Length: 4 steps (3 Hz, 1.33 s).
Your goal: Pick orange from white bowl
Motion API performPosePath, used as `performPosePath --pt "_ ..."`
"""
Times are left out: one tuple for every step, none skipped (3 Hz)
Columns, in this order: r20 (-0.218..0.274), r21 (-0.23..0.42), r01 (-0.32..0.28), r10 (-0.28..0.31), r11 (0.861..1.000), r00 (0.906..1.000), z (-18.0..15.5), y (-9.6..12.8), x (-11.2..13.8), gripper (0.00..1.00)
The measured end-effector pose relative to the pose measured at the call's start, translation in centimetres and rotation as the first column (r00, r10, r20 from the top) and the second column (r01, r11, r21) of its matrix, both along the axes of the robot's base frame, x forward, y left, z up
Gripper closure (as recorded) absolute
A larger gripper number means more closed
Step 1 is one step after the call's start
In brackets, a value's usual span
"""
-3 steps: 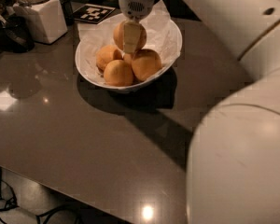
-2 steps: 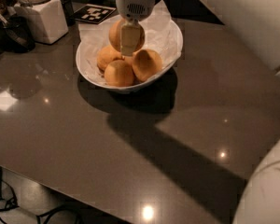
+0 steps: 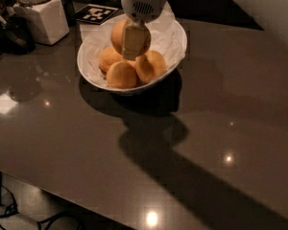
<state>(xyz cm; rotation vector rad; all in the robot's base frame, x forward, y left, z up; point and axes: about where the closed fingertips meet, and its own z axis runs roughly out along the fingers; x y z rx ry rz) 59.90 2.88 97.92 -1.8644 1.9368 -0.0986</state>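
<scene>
The white bowl (image 3: 178,51), lined with crumpled white paper, stands on the dark table at the upper middle. Three oranges lie in it: one at the front (image 3: 121,75), one at the right (image 3: 152,65), one at the left (image 3: 107,58). My gripper (image 3: 132,38) hangs over the bowl from above and is shut on a fourth orange (image 3: 118,36), holding it a little above the other three. One finger (image 3: 133,41) crosses the front of that orange; the other finger is hidden behind it.
A white canister with a ribbed lid (image 3: 41,14) stands at the back left beside dark objects (image 3: 17,32). A black-and-white marker card (image 3: 96,13) lies behind the bowl. The table's front edge (image 3: 86,206) runs along the bottom left. My arm (image 3: 273,8) fills the top right.
The gripper has risen slightly with the orange held in it. The big arm segment that blocked the lower right has swung out of view, uncovering the table there.
</scene>
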Motion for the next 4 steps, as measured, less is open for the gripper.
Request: performPosePath --pt "-0.035 0.062 0.037 -0.035 0.997 0.9988 -0.1 -0.8 -3.1 1.00" --pt "-0.043 0.064 0.040 -0.038 0.997 0.9984 -0.3 -0.9 -3.4 1.00" --pt "-0.056 0.072 0.034 -0.030 0.997 0.9980 -0.3 -0.9 -5.0 1.00" --pt "-0.099 0.151 0.109 -0.095 0.983 0.9906 -1.3 -1.7 -12.0 1.00"
